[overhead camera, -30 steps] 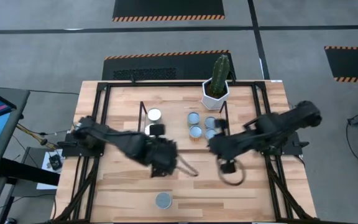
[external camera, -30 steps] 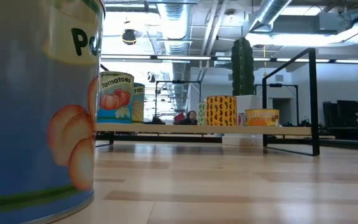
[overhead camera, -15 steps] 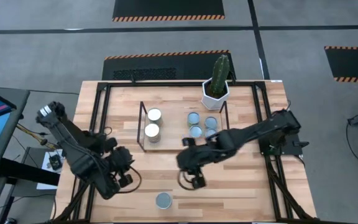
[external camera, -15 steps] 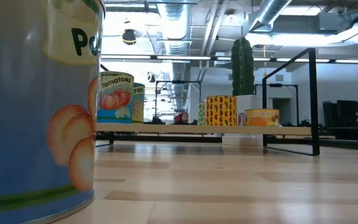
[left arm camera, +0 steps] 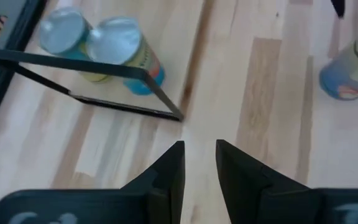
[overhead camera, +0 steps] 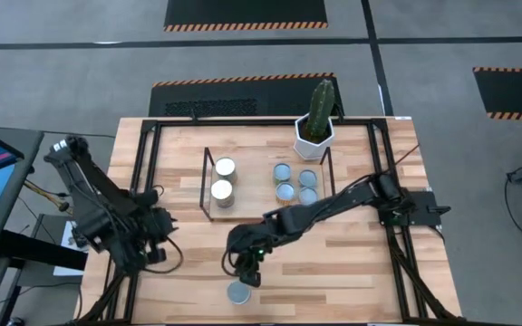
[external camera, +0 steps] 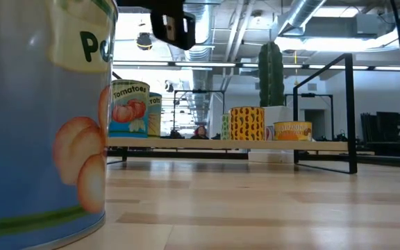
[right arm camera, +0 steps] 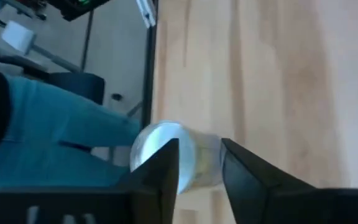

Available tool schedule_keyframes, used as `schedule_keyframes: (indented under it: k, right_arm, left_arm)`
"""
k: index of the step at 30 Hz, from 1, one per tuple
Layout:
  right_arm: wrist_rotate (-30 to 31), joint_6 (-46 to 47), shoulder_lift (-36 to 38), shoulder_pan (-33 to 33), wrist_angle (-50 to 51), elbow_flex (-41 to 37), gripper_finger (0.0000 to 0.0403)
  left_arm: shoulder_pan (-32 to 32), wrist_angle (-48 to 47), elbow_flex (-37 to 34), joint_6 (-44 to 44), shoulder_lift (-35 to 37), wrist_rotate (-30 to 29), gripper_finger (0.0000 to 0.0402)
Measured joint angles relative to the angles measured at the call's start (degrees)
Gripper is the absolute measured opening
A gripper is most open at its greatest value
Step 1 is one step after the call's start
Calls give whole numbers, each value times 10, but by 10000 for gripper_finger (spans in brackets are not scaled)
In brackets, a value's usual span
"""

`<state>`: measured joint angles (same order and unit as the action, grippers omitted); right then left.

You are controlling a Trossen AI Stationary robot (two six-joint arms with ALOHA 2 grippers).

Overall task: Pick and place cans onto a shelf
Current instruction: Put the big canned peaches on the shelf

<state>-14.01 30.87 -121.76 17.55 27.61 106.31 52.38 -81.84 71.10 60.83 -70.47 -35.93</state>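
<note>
1. Reaching across the tabletop (overhead camera: pixel 352 272) from the right, the right arm stretches low, and its right hand (overhead camera: pixel 246 269) hangs just above a lone can (overhead camera: pixel 238 292) near the front edge.
2. Seen from the right wrist, the hand's two dark fingers (right arm camera: pixel 160 171) stand a narrow gap apart, and the lone can (right arm camera: pixel 174 163) lies beyond them, not touched by either finger.
3. At table height that same can (external camera: pixel 40 118) fills the left of the picture: blue, with potatoes on its label.
4. Folded back at the left edge of the tabletop, the left arm waits with its left hand (overhead camera: pixel 152 243) well apart from every can.
5. Its fingers (left arm camera: pixel 166 171) also stand slightly parted with nothing between them; bare wood shows in the gap.
6. The shelf (overhead camera: pixel 208 181) stands mid-table, a thin black rod rack with a light board.
7. Two cans stand at its left end: one with a white top (overhead camera: pixel 225 167) and a silvery one (overhead camera: pixel 221 190) just in front of it.
8. Four blue-grey-topped cans (overhead camera: pixel 294 183) cluster at the shelf's right end, close together.
9. A cactus pot (overhead camera: pixel 314 136), white and hexagonal, stands just behind that cluster.
10. From table height, the tomato can (external camera: pixel 130 108) and a yellow patterned can (external camera: pixel 246 123) stand on the shelf board.
</note>
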Motion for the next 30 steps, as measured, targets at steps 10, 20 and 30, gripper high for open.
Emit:
schedule_keyframes:
  k: [10,20,30]
  right_arm:
    - [-26,22,-23,17,17,22,218]
    - [32,8,-23,39,39,22,219]
    - [52,7,-47,46,41,19,216]
  left_arm:
    - [3,-2,0,-8,76,-21,81]
    - [2,-1,0,-17,63,-40,81]
    - [2,5,0,-39,60,-40,81]
